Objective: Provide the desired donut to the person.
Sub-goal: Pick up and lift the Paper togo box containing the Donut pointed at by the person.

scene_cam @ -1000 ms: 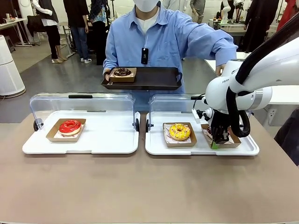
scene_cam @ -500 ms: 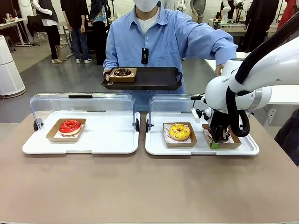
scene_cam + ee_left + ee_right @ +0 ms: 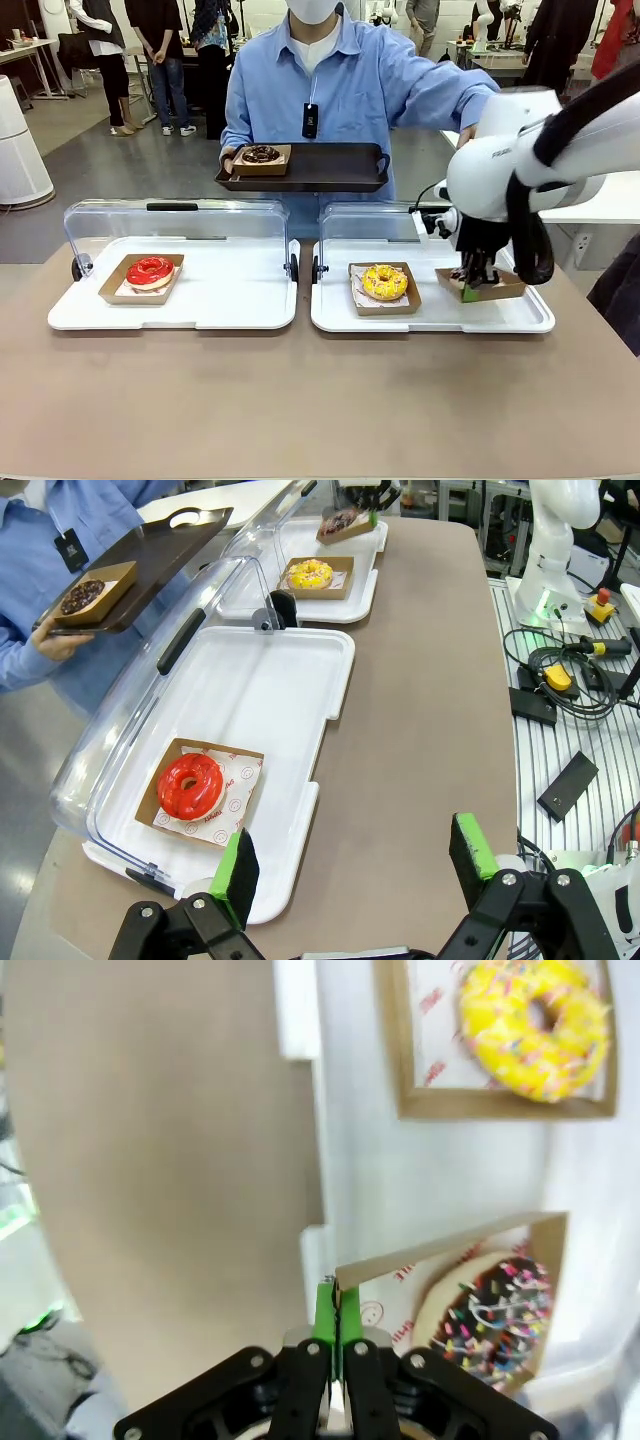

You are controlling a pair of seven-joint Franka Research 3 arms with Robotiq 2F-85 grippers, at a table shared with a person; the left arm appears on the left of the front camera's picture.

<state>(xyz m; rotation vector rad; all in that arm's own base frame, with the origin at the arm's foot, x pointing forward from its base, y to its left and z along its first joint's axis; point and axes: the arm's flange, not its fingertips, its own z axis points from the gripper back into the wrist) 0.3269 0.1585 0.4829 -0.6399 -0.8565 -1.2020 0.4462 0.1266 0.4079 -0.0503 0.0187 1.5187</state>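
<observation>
My right gripper pinches the rim of the cardboard tray carrying the sprinkled chocolate donut, over the white tray; my left gripper hangs spread wide.

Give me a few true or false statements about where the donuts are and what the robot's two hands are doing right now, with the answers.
1. The robot's right hand is pinching the edge of the cardboard tray that holds the sprinkled chocolate donut. True.
2. The yellow donut sits on the dark tray. False: it lies in the right white case. The dark tray, held by the person, carries a plain chocolate donut.
3. The robot's left hand is open and holds nothing. True.
4. The red donut shares a case with the yellow donut. False: it is the only donut in the left white case.
</observation>
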